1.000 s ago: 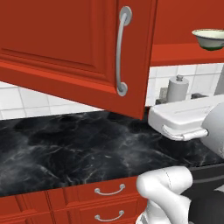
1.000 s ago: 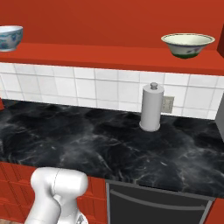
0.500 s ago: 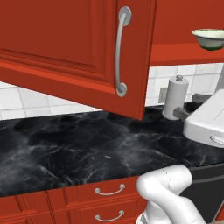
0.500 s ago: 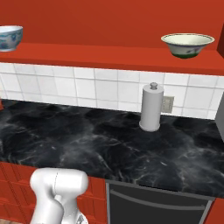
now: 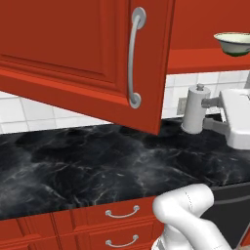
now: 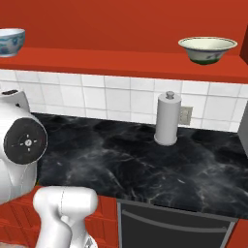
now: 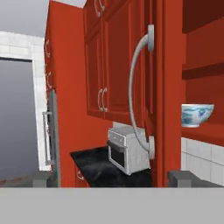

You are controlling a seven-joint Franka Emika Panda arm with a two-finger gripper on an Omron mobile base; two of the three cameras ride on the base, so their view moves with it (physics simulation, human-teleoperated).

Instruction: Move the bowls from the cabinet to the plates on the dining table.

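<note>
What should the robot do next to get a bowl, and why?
Probably swing the open pincer right, past the open cabinet door, toward the white-and-blue bowl. It holds nothing, and the bowl sits on the cabinet shelf just beyond the door's edge.

My arm [image 6: 63, 208] is glossy white, built of rounded, tube-like segments. One joint cap [image 6: 25, 140] is a dark round disc with a small pale cross and dots at its centre. My pincer [image 7: 113, 178] ends in two small, blocky dark grey fingertips [image 7: 43, 178].
</note>
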